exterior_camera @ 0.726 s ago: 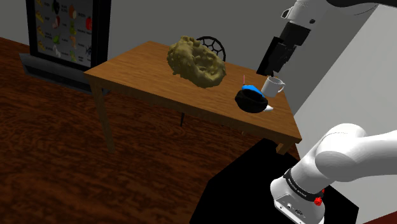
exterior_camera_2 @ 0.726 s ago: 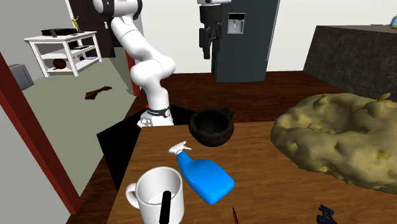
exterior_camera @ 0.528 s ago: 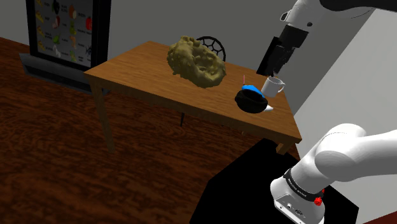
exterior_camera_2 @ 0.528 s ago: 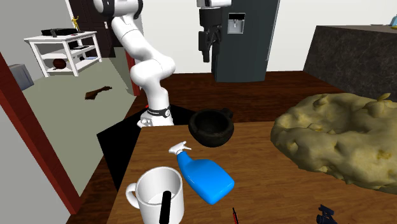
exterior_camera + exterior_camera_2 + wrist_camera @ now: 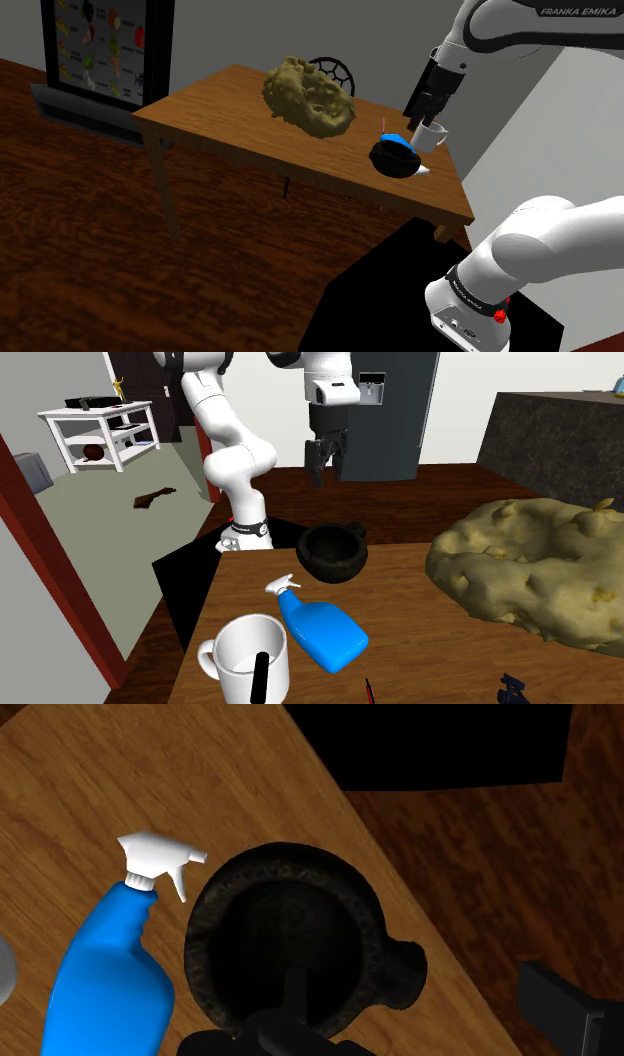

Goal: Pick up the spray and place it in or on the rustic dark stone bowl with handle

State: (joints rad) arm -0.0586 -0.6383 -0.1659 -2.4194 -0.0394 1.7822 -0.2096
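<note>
The end effector hangs in the air well above the table, its two black fingers apart and holding nothing. In the wrist view it looks almost straight down into the dark, rough bowl. The bowl sits near the table edge closest to the black stand, with its stubby handle turned towards that edge. The blue spray bottle lies on its side on the table, on the side of the bowl away from the stand. Its white trigger head points towards the bowl and ends just beside the rim; I cannot tell whether they touch. On the second exterior view's left of the bottle stands a white mug with a black stick in front of it, close to the bottle's body. A thin red pen lies nearer that camera, past the bottle's base, and a small dark blue object lies further right. A big lumpy tan mass takes up the right part of the table, well apart from the bottle and the bowl. In the shoulder view a dark chair stands behind the table's far side. The air between the end effector and the bottle is open, with the mug as the closest neighbour on one side and the bowl on the other.
</note>
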